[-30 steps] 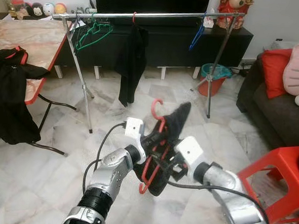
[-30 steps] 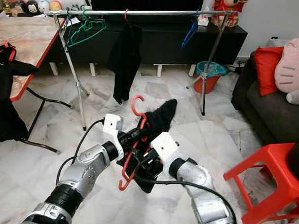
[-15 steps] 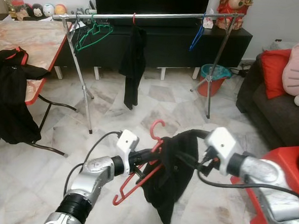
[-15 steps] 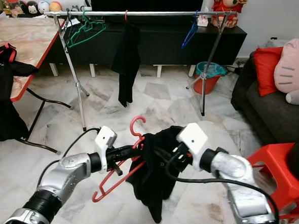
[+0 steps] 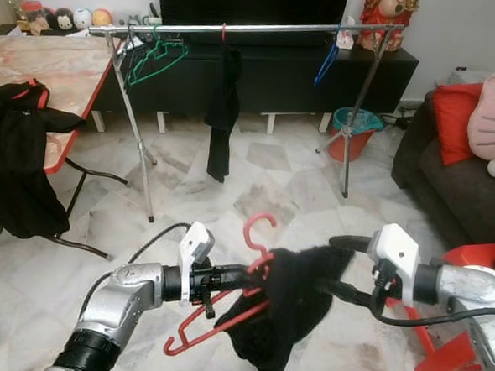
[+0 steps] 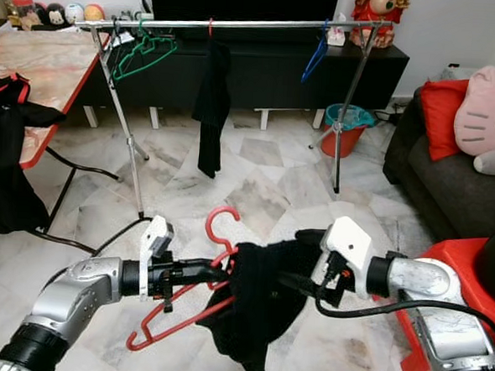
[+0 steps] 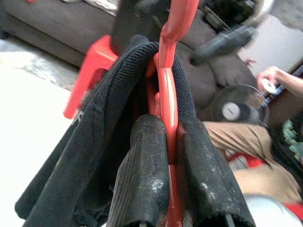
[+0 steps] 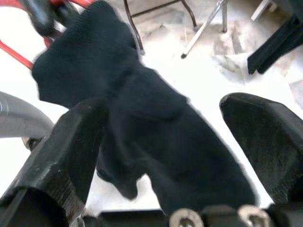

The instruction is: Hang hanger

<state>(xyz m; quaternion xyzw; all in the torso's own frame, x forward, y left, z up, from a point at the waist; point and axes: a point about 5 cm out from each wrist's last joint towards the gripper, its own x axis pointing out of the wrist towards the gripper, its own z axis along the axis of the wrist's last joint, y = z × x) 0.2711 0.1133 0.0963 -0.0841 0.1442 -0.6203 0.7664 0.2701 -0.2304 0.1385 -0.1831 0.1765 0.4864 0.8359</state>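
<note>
Hanger (image 5: 223, 306) now pulled out to the left, pinched tight by left gripper (image 7: 165, 151). Black cloth (image 5: 286, 310) spread wider across it. Right gripper (image 8: 165, 137) wide open, holding nothing. Rail (image 5: 240, 29) far ahead, so 1 walk left.

Marble floor (image 5: 39, 299), black TV cabinet (image 5: 280, 70), dark sofa (image 5: 462, 186), red stool (image 6: 456, 274).

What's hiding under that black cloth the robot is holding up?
Under the black garment is the red hanger; its hook and one arm stick out, gripped by the left gripper. The hanger's other arm is covered. The open right gripper reaches into the cloth.
</note>
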